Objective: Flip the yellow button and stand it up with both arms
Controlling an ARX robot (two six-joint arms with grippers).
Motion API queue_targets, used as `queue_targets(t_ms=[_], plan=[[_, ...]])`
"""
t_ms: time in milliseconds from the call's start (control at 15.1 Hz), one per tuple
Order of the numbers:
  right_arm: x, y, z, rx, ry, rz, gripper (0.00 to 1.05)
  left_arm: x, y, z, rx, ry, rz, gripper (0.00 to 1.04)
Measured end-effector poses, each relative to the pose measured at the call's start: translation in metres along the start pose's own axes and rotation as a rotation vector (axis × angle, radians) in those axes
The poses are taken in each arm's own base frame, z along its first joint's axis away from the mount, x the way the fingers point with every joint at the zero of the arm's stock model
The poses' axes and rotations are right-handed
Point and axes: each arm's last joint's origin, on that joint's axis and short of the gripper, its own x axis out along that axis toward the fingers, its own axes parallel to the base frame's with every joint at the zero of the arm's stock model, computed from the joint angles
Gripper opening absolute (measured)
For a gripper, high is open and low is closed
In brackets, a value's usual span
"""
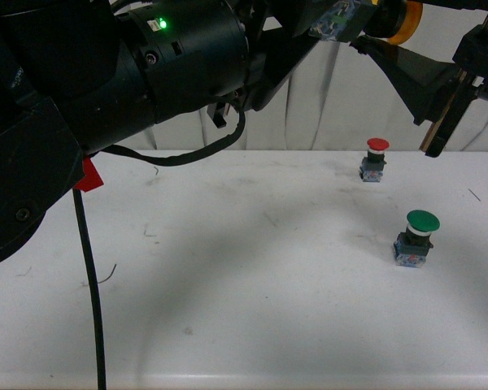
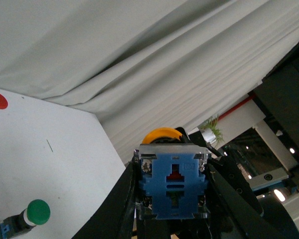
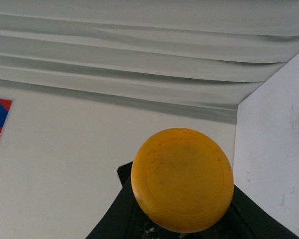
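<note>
step: mid-air handover | yellow button (image 1: 400, 19): aloft, top right of front view, lying sideways | left gripper (image 2: 173, 195): clamped on its blue base | right gripper (image 3: 184, 221): fingers flank the cap, cannot tell if clamped | advice: let the left go only once the right holds firm

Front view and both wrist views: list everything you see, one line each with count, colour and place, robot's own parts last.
yellow button: one, yellow-orange cap, blue base, held aloft at upper right.
red button: one, red cap, upright on the table, far right.
green button: one, green cap, upright, nearer than the red one.
table: one, white, scuffed.
curtain: one, white, behind the table.
cable: one, black, hanging at left.
left arm: one, black, green light, upper left.
left gripper: one, black, clamped on the button's base.
right gripper: one, black, at the cap; grip unclear.
</note>
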Motion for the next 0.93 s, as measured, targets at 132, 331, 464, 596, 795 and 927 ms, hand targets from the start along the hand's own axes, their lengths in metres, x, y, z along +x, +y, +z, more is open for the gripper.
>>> queue_targets(t_ms=[132,331,464,596,795,927], plan=[[0.0,0.001,0.001,-0.001,-0.002,0.0,0.3,0.0,0.002,-0.002,-0.008,0.003,0.003,0.32],[-0.001,0.001,0.002,-0.003,-0.001,0.0,0.29,0.0,0.002,-0.002,-0.008,0.002,0.005,0.32],[-0.001,0.001,0.002,-0.004,-0.001,0.0,0.29,0.0,0.002,-0.002,-0.007,0.001,0.006,0.42],[-0.001,0.0,0.002,-0.002,-0.003,-0.006,0.29,-0.001,0.003,0.001,0.005,-0.006,0.006,0.6],[-0.003,0.0,0.004,-0.006,-0.018,-0.008,0.29,-0.016,0.012,0.028,0.051,-0.08,0.048,0.99],[-0.004,-0.001,0.004,-0.013,-0.022,-0.011,0.29,-0.039,0.012,0.056,0.115,-0.152,0.081,0.98]])
